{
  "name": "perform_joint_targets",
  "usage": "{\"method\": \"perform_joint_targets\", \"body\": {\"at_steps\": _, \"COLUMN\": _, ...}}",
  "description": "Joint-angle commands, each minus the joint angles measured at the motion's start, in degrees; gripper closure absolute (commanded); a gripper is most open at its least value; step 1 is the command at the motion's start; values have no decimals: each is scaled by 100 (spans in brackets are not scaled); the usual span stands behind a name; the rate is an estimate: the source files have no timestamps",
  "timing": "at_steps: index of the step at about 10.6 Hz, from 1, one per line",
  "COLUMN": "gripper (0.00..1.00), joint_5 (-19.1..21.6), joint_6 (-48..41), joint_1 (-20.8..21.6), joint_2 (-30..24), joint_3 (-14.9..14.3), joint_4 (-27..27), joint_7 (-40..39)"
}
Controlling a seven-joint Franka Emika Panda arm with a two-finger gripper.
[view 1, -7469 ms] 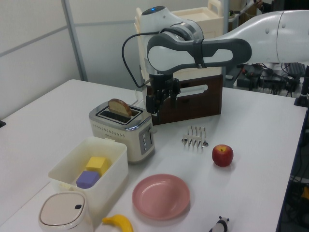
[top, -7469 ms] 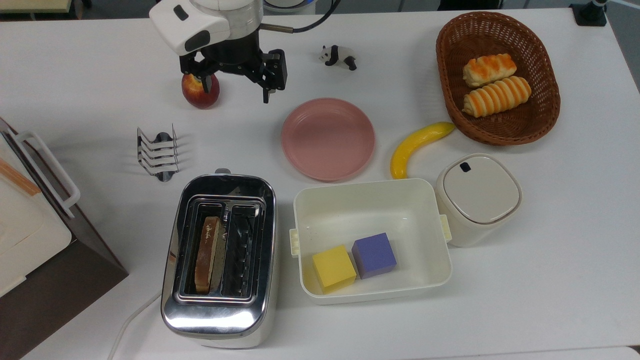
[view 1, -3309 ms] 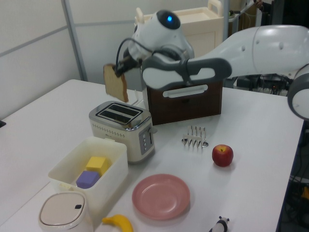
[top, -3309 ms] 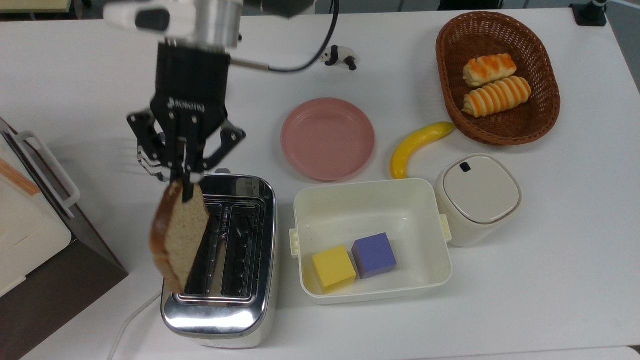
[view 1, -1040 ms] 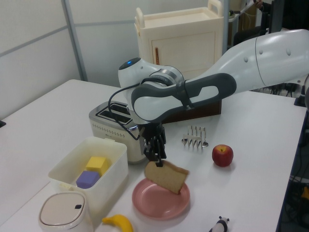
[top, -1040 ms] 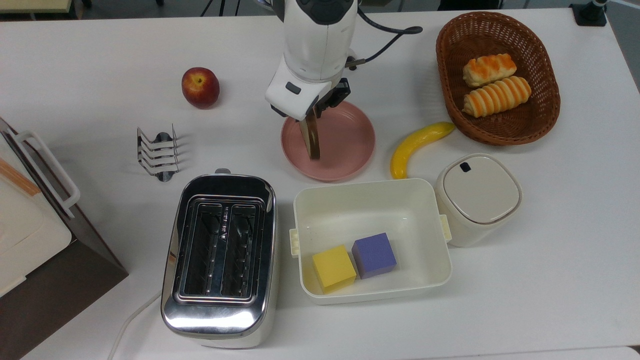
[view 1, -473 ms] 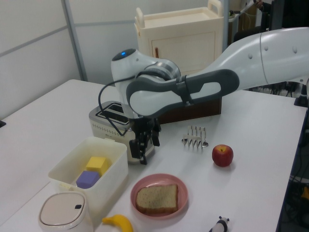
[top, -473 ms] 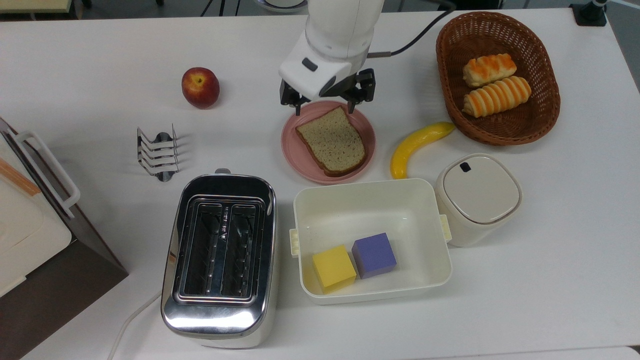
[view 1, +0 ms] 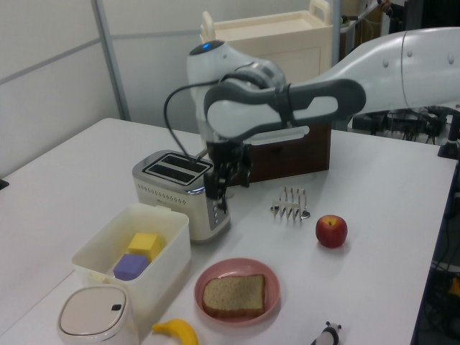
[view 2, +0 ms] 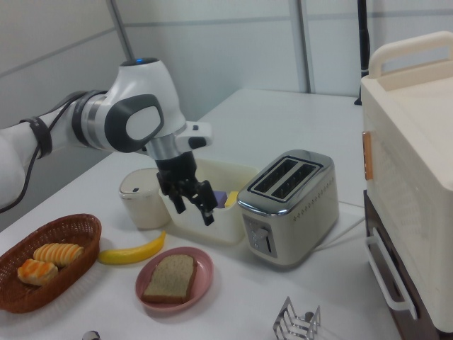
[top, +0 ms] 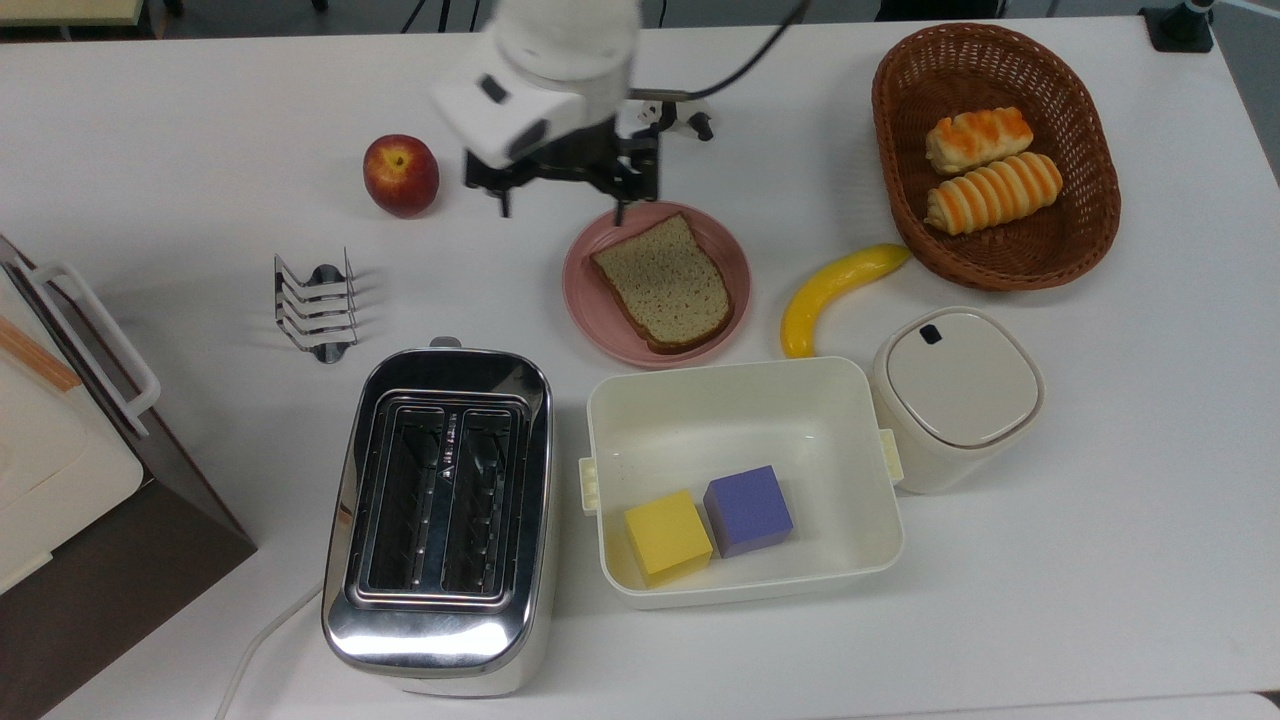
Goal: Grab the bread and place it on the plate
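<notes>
Tool (top: 560, 205) open, empty; bread (top: 662, 282) flat on plate (top: 733, 262).

Top view, clock from plate (top: 593, 300): bread (top: 662, 283) lies on it, banana (top: 836, 292) at 3, tub (top: 742, 400) at 6, toaster (top: 440, 520) at 7, apple (top: 400, 176) at 10, gripper (top: 560, 200) at 11, probably raised clear of the table (top: 180, 120).
</notes>
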Motion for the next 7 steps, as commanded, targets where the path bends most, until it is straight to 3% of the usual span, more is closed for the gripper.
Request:
{"method": "perform_joint_targets", "body": {"at_steps": 1, "gripper": 0, "joint_5": -42, "joint_6": -663, "joint_1": -314, "joint_2": -476, "joint_3": 10, "joint_4": -61, "joint_7": 98}}
{"method": "perform_joint_targets", "body": {"at_steps": 3, "gripper": 0, "joint_5": -7, "joint_6": -851, "joint_1": -428, "joint_2": -748, "joint_3": 36, "joint_4": -113, "joint_7": 81}}
{"method": "perform_joint_targets", "body": {"at_steps": 7, "gripper": 0, "joint_5": 28, "joint_6": -852, "joint_1": -473, "joint_2": -715, "joint_3": 63, "joint_4": -174, "joint_7": 10}}
